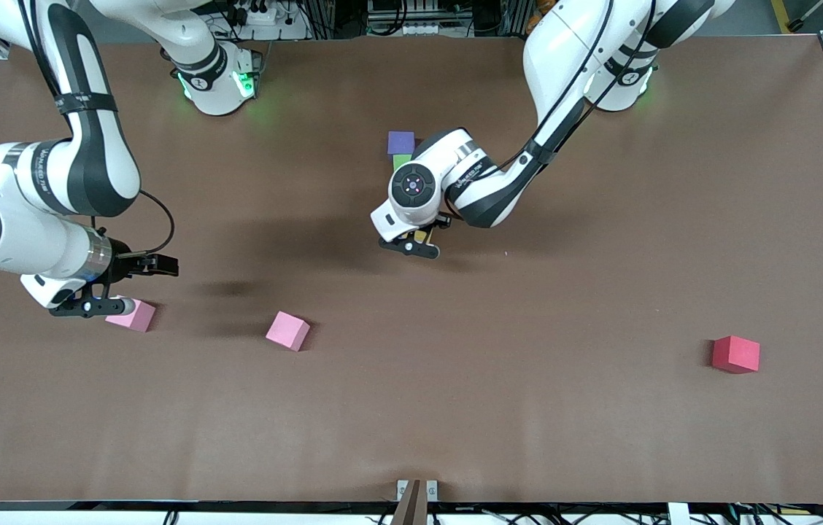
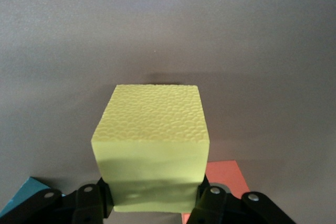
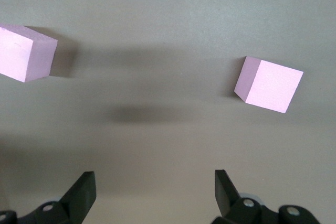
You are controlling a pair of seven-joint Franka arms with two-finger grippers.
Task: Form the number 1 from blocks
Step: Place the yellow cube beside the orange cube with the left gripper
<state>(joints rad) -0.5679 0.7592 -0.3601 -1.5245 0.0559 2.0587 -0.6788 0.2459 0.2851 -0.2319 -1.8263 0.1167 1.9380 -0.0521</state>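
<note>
Counting two pink blocks (image 1: 287, 329) (image 1: 132, 315), one red block (image 1: 735, 354) (apart)

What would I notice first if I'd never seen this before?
Probably the yellow block squeezed in the left gripper at the middle of the table. Then the right gripper, open above one of two pink blocks, and the red block alone toward the left arm's end.
</note>
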